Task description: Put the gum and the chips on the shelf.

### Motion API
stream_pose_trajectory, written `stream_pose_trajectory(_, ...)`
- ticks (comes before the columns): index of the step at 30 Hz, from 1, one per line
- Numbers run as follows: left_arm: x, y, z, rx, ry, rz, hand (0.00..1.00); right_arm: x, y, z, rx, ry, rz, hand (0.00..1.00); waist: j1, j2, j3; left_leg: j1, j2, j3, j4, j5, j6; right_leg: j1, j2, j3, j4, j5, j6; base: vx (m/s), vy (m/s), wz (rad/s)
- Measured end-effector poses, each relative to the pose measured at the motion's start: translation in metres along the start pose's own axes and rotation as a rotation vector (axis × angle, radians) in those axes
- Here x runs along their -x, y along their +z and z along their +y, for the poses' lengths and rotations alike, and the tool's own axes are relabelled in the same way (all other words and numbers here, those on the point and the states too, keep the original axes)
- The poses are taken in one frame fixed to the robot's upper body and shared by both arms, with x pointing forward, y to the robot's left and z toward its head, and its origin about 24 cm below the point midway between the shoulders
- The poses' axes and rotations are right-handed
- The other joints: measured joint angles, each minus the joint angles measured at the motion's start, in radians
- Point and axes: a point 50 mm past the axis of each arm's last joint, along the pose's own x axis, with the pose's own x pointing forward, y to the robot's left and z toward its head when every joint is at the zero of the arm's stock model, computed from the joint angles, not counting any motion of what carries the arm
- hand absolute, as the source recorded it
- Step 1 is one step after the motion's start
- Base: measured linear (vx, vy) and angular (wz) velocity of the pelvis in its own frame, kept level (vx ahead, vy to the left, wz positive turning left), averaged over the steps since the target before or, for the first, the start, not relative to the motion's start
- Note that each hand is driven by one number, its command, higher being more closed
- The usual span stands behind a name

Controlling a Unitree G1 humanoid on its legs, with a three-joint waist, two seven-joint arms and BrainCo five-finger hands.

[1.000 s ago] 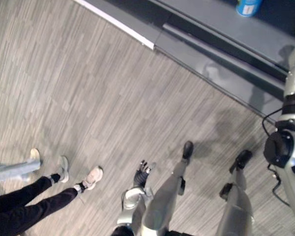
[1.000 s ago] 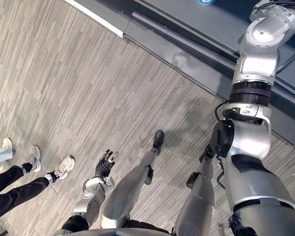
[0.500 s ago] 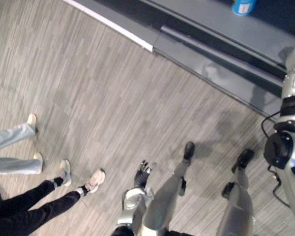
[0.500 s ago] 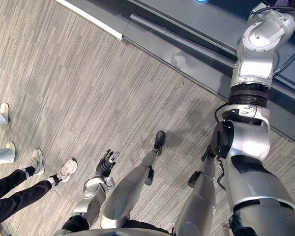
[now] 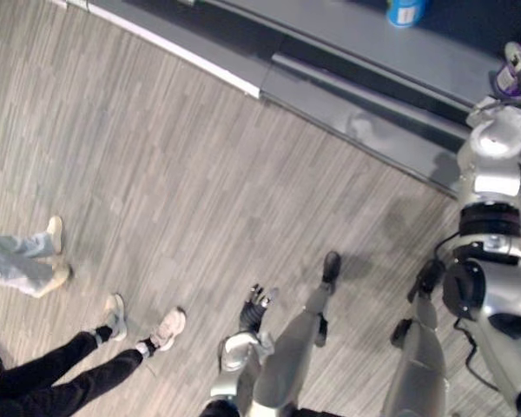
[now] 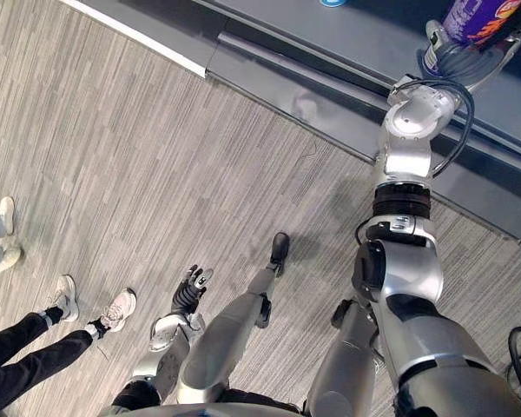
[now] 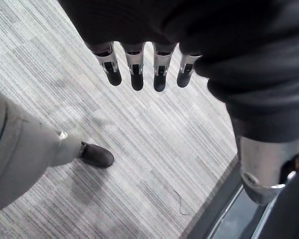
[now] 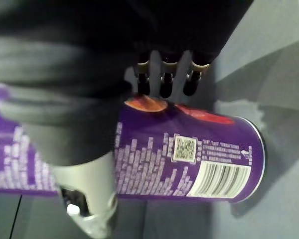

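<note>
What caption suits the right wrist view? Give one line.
Right hand, fingers curled round a purple cylindrical chips can, above the grey shelf.

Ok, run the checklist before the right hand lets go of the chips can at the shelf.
1. Grip: the right hand is curled round the purple chips can: ok.
2. Can over the shelf, not the floor: ok.
3. Can resting on the shelf surface: cannot tell; verify before the hand opens.
4. Room beside the can: the blue tub, probably the gum, stands on the shelf well apart from it: ok.
5. Left hand open, holding nothing, hanging over the floor: ok.
6. People stand off to the robot's left, away from the shelf: ok.
</note>
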Motion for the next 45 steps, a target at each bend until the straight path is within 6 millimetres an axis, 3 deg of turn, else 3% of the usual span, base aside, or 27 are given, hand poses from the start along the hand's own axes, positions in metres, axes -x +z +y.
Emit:
stream_pose_trajectory(8, 0.001, -0.007, 0.003, -0.01, 0.015, 0.029, 0.0, 0.018, -0.028, -0.002, 0.044, 0.048, 0.067, 0.0, -0.021, 0.0, 0.0, 0.024, 0.011, 0.007, -0.001, -0.001, -0.001, 0.026, 0.013, -0.001, -0.003, 0.005, -0.006, 0.0, -0.057, -0.02)
stream_pose_trajectory(15, 0.001, -0.008, 0.008, -0.002, 0.03, 0.034, 0.0, 0.041, -0.08, -0.024, 0.14, 0.11, 0.181, 0.0, -0.03, 0.0, 0.0, 0.096, 0.035, 0.014, -0.001, -0.016, -0.01, 0.108, 0.037, -0.002, -0.033, 0.008, -0.01, 0.0, -0.066, -0.08)
stream_pose_trajectory(22, 0.009, -0.029, 0.036, -0.045, 0.11, 0.125, 0.0, 0.086, -0.137, -0.051, 0.278, 0.244, 0.312, 0.0, -0.084, -0.03, 0.014, 0.19, 0.069, 0.022, 0.005, -0.046, -0.003, 0.2, 0.071, -0.001, -0.033, -0.015, -0.022, 0.03, -0.071, -0.09)
stream_pose_trajectory(25, 0.012, -0.033, 0.055, -0.078, 0.163, 0.15, 0.0, 0.122, -0.17, -0.079, 0.356, 0.276, 0.44, 0.0, -0.089, -0.068, 0.014, 0.211, 0.089, 0.029, 0.069, -0.091, -0.004, 0.248, 0.094, 0.001, -0.036, -0.028, -0.029, 0.04, -0.069, -0.11)
stream_pose_trajectory(27, 0.017, -0.041, 0.072, -0.088, 0.216, 0.196, 0.0, 0.159, -0.193, -0.101, 0.407, 0.312, 0.555, 0.0, -0.109, -0.101, -0.002, 0.236, 0.105, 0.033, 0.091, -0.116, -0.011, 0.283, 0.109, 0.0, -0.039, -0.039, -0.034, 0.05, -0.059, -0.11)
stream_pose_trajectory(29, 0.022, -0.046, 0.081, -0.112, 0.242, 0.227, 0.0, 0.178, -0.202, -0.114, 0.432, 0.329, 0.611, 0.0, -0.118, -0.125, -0.023, 0.25, 0.113, 0.046, 0.097, -0.128, -0.014, 0.299, 0.119, 0.007, -0.052, -0.04, -0.034, 0.06, -0.045, -0.18)
stream_pose_trajectory(30, 0.025, -0.051, 0.088, -0.129, 0.262, 0.259, 0.0, 0.194, -0.21, -0.13, 0.468, 0.343, 0.66, 0.0, -0.134, -0.145, -0.048, 0.269, 0.119, 0.049, 0.095, -0.136, -0.014, 0.322, 0.127, 0.007, -0.068, -0.04, -0.034, 0.07, -0.033, -0.15)
stream_pose_trajectory(32, 0.03, -0.057, 0.095, -0.139, 0.288, 0.291, 0.0, 0.216, -0.218, -0.153, 0.515, 0.362, 0.724, 0.0, -0.136, -0.169, -0.094, 0.287, 0.127, 0.061, 0.092, -0.149, -0.017, 0.342, 0.138, 0.015, -0.086, -0.04, -0.034, 0.08, -0.025, -0.17)
stream_pose_trajectory(36, 0.041, -0.069, 0.107, -0.161, 0.323, 0.357, 0.0, 0.254, -0.224, -0.194, 0.575, 0.389, 0.837, 0.0, -0.155, -0.204, -0.187, 0.339, 0.142, 0.086, 0.041, -0.158, -0.019, 0.383, 0.159, 0.029, -0.125, -0.041, -0.035, 0.1, -0.023, -0.19)
stream_pose_trajectory(39, 0.05, -0.079, 0.113, -0.167, 0.349, 0.404, 0.0, 0.277, -0.226, -0.218, 0.61, 0.41, 0.916, 0.0, -0.168, -0.213, -0.222, 0.408, 0.152, 0.109, 0.008, -0.16, -0.025, 0.43, 0.17, 0.041, -0.139, -0.05, -0.034, 0.13, -0.017, -0.18)
stream_pose_trajectory(45, 0.064, -0.091, 0.124, -0.135, 0.402, 0.461, 0.0, 0.316, -0.224, -0.251, 0.643, 0.446, 1.063, 0.0, -0.189, -0.242, -0.291, 0.484, 0.163, 0.146, 0.003, -0.188, -0.029, 0.484, 0.183, 0.063, -0.139, -0.066, -0.032, 0.1, -0.002, -0.18)
